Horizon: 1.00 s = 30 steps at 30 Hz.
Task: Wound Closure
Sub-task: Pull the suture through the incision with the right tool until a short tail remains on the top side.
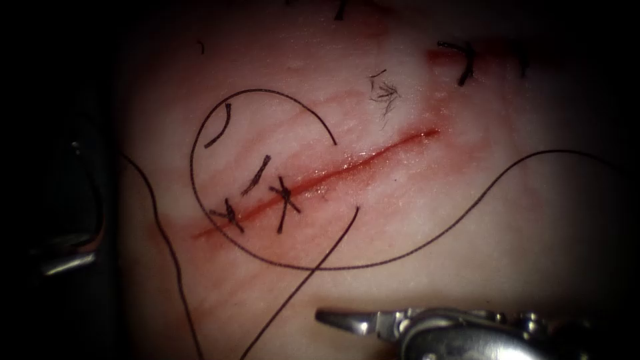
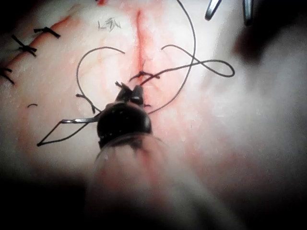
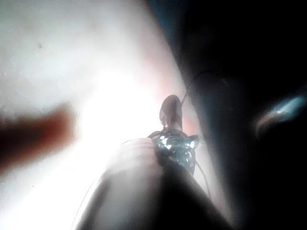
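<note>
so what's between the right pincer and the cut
In the endoscope view, thread loops across bare tissue between the right pincer and the cut.

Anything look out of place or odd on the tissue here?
A frayed tuft of thread lies on the tissue just above the right end of the cut, and loose cut ends lie left of it. The right tool, jaws shut, holds nothing; what the left tool holds I cannot tell.
</note>
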Tool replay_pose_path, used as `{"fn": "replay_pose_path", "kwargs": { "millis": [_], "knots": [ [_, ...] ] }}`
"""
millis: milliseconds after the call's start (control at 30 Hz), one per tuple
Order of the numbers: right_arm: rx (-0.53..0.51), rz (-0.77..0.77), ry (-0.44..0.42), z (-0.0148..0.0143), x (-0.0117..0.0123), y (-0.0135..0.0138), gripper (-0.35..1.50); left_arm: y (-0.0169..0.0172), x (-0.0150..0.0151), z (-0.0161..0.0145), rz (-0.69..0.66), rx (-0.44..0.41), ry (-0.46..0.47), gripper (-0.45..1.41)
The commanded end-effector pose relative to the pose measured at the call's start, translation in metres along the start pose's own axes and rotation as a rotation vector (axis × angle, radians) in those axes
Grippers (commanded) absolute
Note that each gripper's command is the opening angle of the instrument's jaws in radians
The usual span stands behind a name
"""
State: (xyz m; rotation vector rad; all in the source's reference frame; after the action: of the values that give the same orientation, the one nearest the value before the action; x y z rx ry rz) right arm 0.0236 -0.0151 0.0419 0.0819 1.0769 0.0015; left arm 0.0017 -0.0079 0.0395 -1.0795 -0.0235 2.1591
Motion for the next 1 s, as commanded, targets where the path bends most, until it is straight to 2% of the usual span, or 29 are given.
{"fn": "replay_pose_path", "kwargs": {
  "millis": [33, 133, 267, 400, 600, 900, 967, 1000],
  "knots": [
    [-0.037, -0.02, 0.004, -0.0007, -0.001, 0.0027, 1.23, -0.0003, -0.0001, 0.0008, 0.009, 0.014, -0.012, -0.35],
    [-0.085, -0.04, 0.001, -0.0015, -0.0027, 0.005, 1.25, -0.0007, -0.0007, 0.001, 0.024, 0.051, -0.051, -0.35],
    [-0.092, -0.047, -0.008, -0.0001, -0.0059, 0.0066, 1.28, -0.0003, -0.0008, 0.0014, 0.017, 0.043, -0.053, -0.35],
    [-0.073, -0.072, 0.003, 0.0023, -0.0091, 0.0068, 1.3, 0.0001, -0.0006, 0.0019, 0.02, 0.031, -0.052, -0.35],
    [-0.015, -0.13, -0.025, 0.0054, -0.0113, 0.0063, 1.25, 0.0004, -0.0005, 0.0022, 0.019, 0.02, -0.05, -0.35],
    [0.048, -0.195, -0.048, 0.0083, -0.0141, 0.0051, 0.99, 0.0008, -0.0003, 0.0024, 0.023, 0.018, -0.05, -0.35],
    [0.05, -0.196, -0.047, 0.0083, -0.0144, 0.0054, 0.83, 0.0008, -0.0003, 0.0024, 0.023, 0.016, -0.049, -0.35],
    [0.05, -0.195, -0.046, 0.0083, -0.0144, 0.0056, 0.57, 0.0008, -0.0003, 0.0025, 0.023, 0.014, -0.049, -0.35]
  ]
}}
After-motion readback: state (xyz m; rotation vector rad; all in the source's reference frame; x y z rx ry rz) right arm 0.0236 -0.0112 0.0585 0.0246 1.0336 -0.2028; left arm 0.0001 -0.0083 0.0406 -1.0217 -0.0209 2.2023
